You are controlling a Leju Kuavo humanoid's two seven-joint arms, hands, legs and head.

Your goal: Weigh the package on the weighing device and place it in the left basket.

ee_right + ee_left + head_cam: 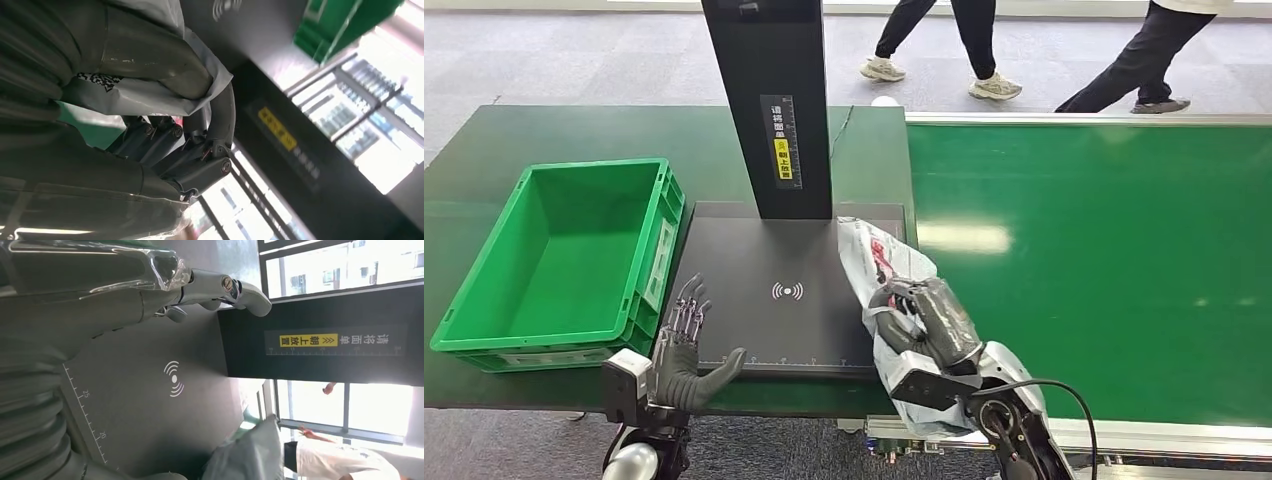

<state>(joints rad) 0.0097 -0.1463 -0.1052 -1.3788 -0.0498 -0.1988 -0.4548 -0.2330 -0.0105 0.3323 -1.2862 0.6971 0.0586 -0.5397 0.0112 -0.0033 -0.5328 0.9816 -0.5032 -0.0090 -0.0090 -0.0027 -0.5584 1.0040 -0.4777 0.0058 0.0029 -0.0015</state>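
A: Why is the bag (876, 262) hanging half over the scale (764, 300)?

B: The right robot hand (919, 318) has its fingers wrapped round the bag's near end, so the far end is held up above the scale's right edge, beside the post (769, 100). I'd judge it is being brought across from the belt (1104, 260) so the plate can take its weight; most of it is not yet over the middle mark.

A: And in the right wrist view?

B: The thumb presses the grey film against the fingers (165, 145), with the printed label showing, so the grip looks firm.

A: What is the left robot hand (686, 345) for?

B: It holds nothing. It stands at the scale's near-left corner, fingers pointing forward and thumb out toward the plate. My guess is it waits there to take the bag, since the crate (564, 260) sits just to its left.

A: Anything in the crate?

B: Nothing that I can see; its green floor is bare. It rests on the dark surface (484, 150), right against the scale's left side.

A: Any risk?

B: The loose film may slide off the edge if let go too early.
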